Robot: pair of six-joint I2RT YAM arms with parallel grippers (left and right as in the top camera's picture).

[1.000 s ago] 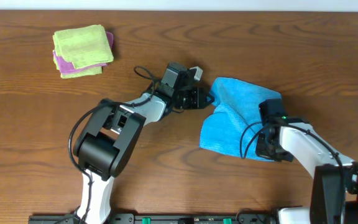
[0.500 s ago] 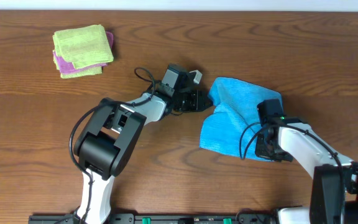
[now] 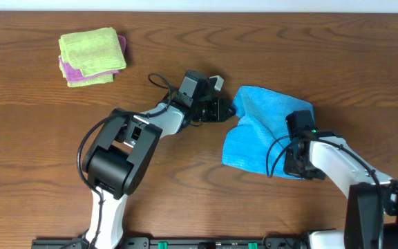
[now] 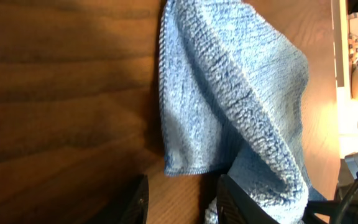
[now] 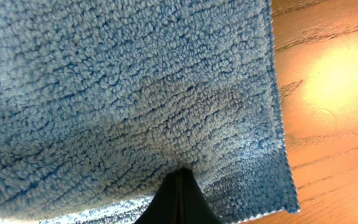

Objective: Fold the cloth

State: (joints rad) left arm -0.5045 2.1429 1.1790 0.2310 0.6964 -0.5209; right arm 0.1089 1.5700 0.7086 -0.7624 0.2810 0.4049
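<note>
Two grippers: both sit at the blue cloth (image 3: 261, 131), one at its left edge and one at its lower right edge in the overhead view.
Left gripper (image 4: 184, 198): the jaws stand apart with nothing between them. A hemmed corner of the cloth lies just beyond the gap. One finger (image 4: 238, 199) is beside the bunched fabric, and I cannot tell whether it touches.
Right gripper (image 5: 179, 186): the jaws are drawn together to a dark point at the bottom of the right wrist view. They appear to pinch the pile close to the lower right hem.
Cloth position: it lies centre right of the overhead frame, on the desk (image 3: 185, 187), between the two arms.
Cloth shape: it is rumpled, with a thick doubled ridge running down its upper left part and a flatter flap at the lower left. The edges do not line up.
Done so far: judging by the lie of it, a rough partial fold at most.
To do: take hold of the free corner, bring the edges together and flatten the ridge.
Elsewhere: a folded stack (image 3: 92, 55), green over pink, sits at the upper left, well apart from the work.
</note>
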